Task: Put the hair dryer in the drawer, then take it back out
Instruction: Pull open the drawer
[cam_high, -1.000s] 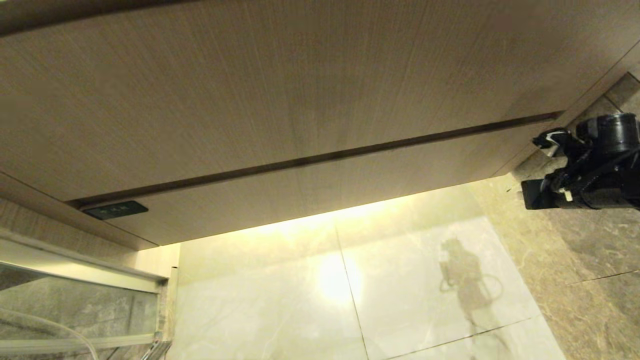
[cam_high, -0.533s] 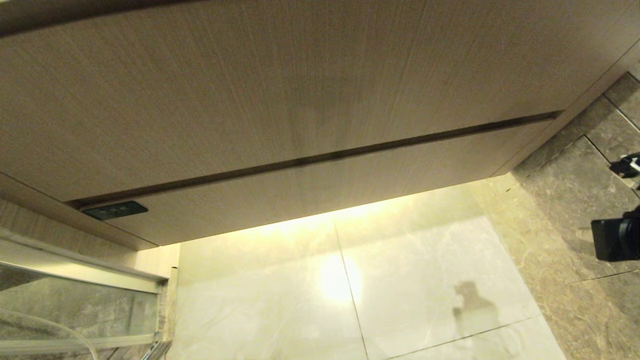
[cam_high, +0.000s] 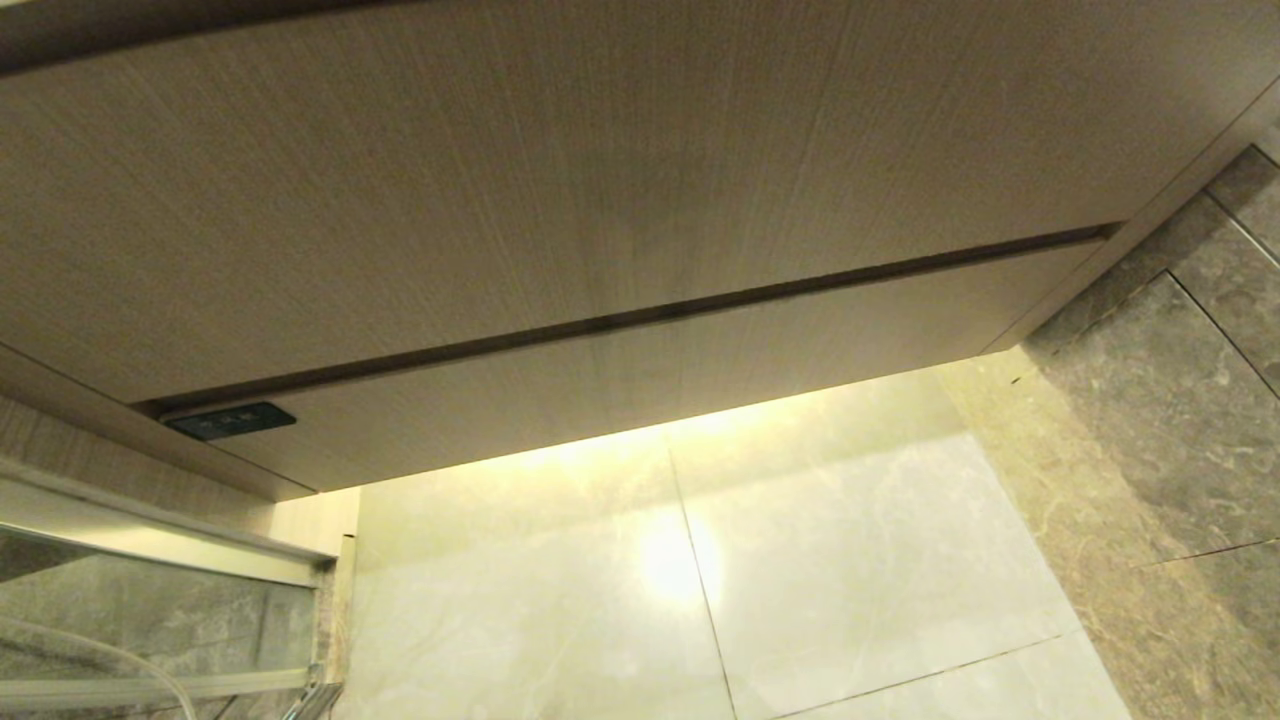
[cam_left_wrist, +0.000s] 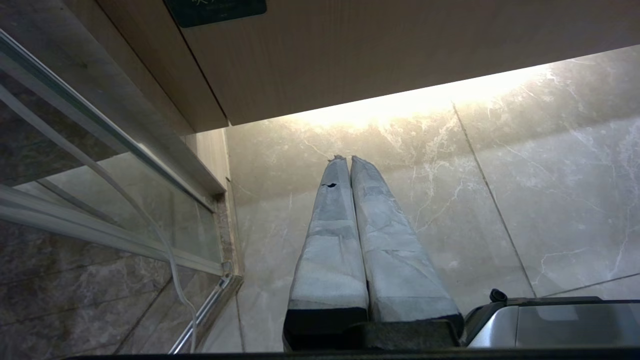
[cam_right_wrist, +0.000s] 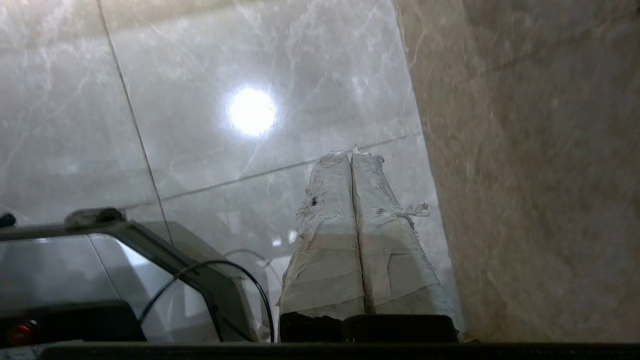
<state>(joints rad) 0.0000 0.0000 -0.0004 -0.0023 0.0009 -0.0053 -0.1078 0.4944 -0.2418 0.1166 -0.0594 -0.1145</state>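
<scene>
The head view looks down at a wooden cabinet with both fronts closed: a dark seam runs across between the big upper panel and the narrower lower drawer front. A small dark label sits at the left end of that lower front. Below the cabinet a warm strip of light spills onto the pale marble floor, with a bright round glare on the tile. Darker grey-brown stone tiles fill the right side. At the lower left there is a metal frame with glass, and a thin pale cable curves across it.

No arm shows in the head view. The hair dryer is in none of the views; where it is cannot be told.

Over to the left wrist view: the left gripper hangs above the marble floor near the cabinet's lower edge, its two taped fingers pressed together, nothing between them. Part of the robot's grey base shows beside it.

The right wrist view: the right gripper points down at the floor beside the brown stone tiles, taped fingers tight against each other, holding nothing. The robot's base and a black cable sit close by.
</scene>
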